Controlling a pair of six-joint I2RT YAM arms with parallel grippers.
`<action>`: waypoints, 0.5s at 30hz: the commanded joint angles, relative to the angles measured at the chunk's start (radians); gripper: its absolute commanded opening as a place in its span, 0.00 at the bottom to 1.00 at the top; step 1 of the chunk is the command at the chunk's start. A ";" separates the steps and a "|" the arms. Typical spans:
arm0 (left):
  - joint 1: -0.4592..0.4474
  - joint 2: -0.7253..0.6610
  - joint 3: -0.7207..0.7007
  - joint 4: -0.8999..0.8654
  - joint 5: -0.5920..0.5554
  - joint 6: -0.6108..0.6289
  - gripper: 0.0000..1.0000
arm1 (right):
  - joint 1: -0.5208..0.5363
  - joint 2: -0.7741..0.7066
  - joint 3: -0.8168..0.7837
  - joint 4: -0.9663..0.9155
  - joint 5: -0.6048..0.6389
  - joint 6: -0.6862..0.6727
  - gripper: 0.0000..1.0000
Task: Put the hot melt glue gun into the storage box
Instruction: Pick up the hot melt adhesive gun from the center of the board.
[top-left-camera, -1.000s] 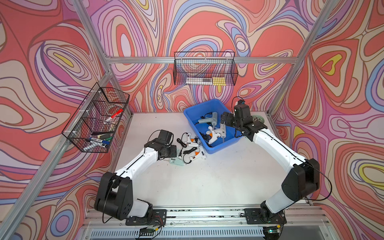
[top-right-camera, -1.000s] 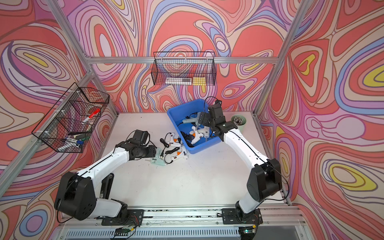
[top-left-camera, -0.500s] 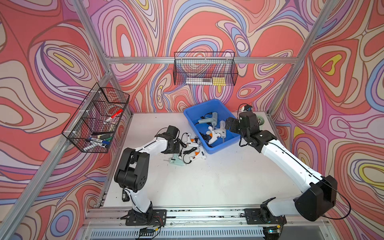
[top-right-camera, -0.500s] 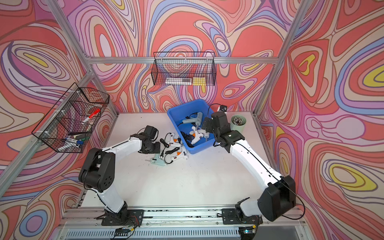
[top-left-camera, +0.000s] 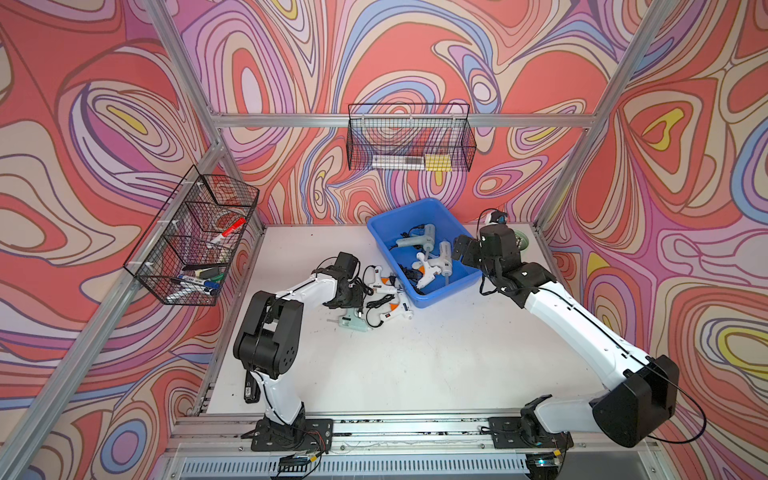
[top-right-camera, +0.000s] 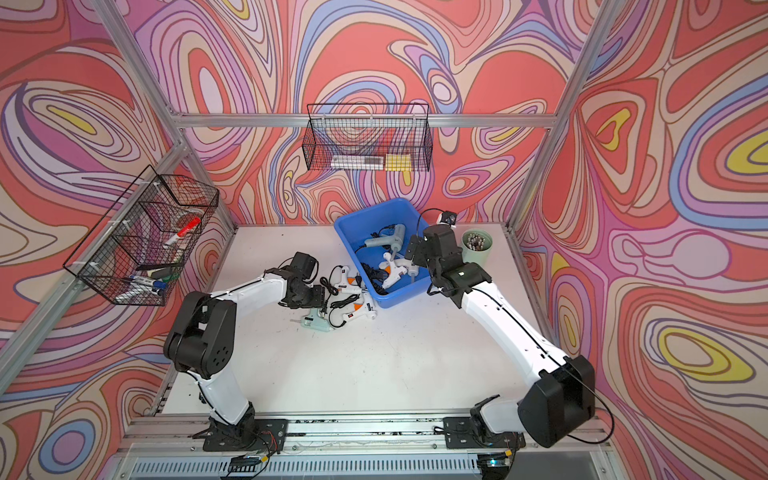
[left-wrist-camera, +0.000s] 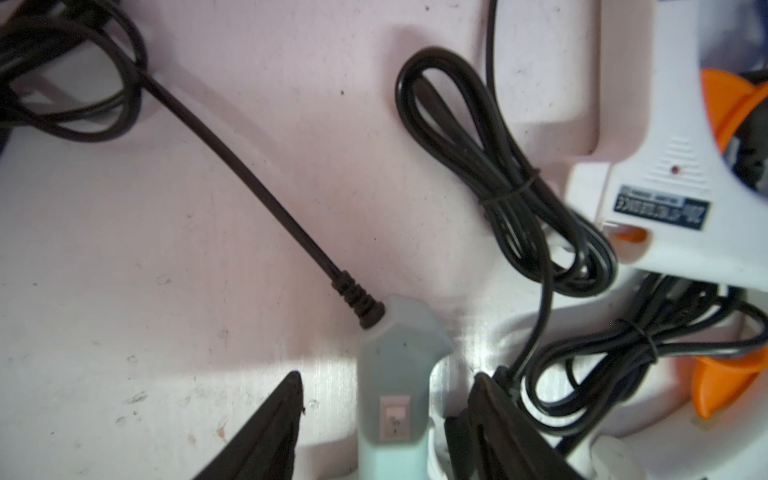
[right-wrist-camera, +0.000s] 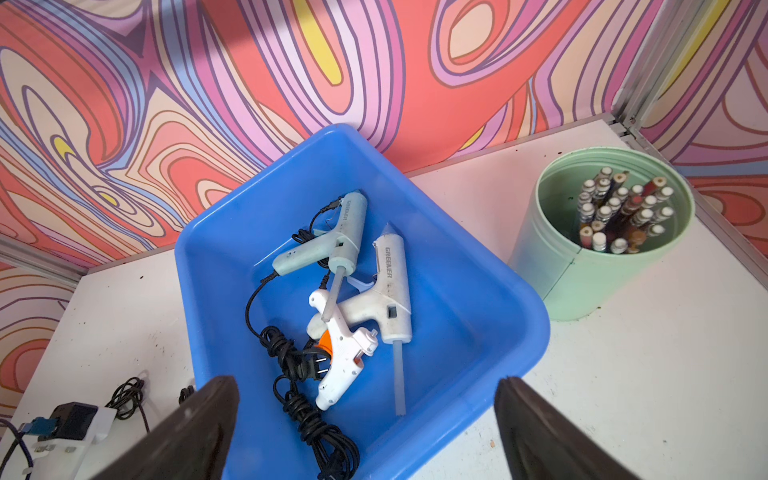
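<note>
The blue storage box (top-left-camera: 386, 232) (top-right-camera: 349, 232) (right-wrist-camera: 457, 291) sits at the back of the table. It holds three glue guns: pale green (right-wrist-camera: 332, 245), off-white (right-wrist-camera: 386, 307) and white with an orange trigger (right-wrist-camera: 345, 353). Left of the box, a pale green hot melt glue gun (top-left-camera: 353, 322) (top-right-camera: 316, 323) (left-wrist-camera: 395, 345) lies on the table beside two white ones (top-left-camera: 382, 282) (top-left-camera: 395, 309). My left gripper (top-left-camera: 353, 297) (left-wrist-camera: 388, 376) is open, its jaws astride the green gun's handle with a gap on each side. My right gripper (top-left-camera: 461, 253) (right-wrist-camera: 365, 380) hangs open and empty over the box's right rim.
Bundled black cords (left-wrist-camera: 519, 187) lie among the guns on the table. A pale green cup (top-right-camera: 478, 249) (right-wrist-camera: 582, 266) of pencils stands right of the box. Wire baskets hang on the back wall (top-left-camera: 409, 141) and the left wall (top-left-camera: 195, 241).
My left arm has folded up and its gripper has shifted right over the pale green gun. My right gripper has drawn back a little over the box's right rim.
</note>
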 joint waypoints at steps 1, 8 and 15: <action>0.005 0.036 -0.013 -0.003 -0.017 0.016 0.67 | 0.010 -0.020 -0.013 0.006 0.016 0.005 0.98; 0.005 0.090 0.036 -0.024 -0.073 0.004 0.66 | 0.022 -0.040 -0.026 0.012 0.023 0.005 0.98; 0.007 0.136 0.077 -0.037 -0.090 -0.013 0.54 | 0.029 -0.063 -0.033 0.012 0.031 0.004 0.98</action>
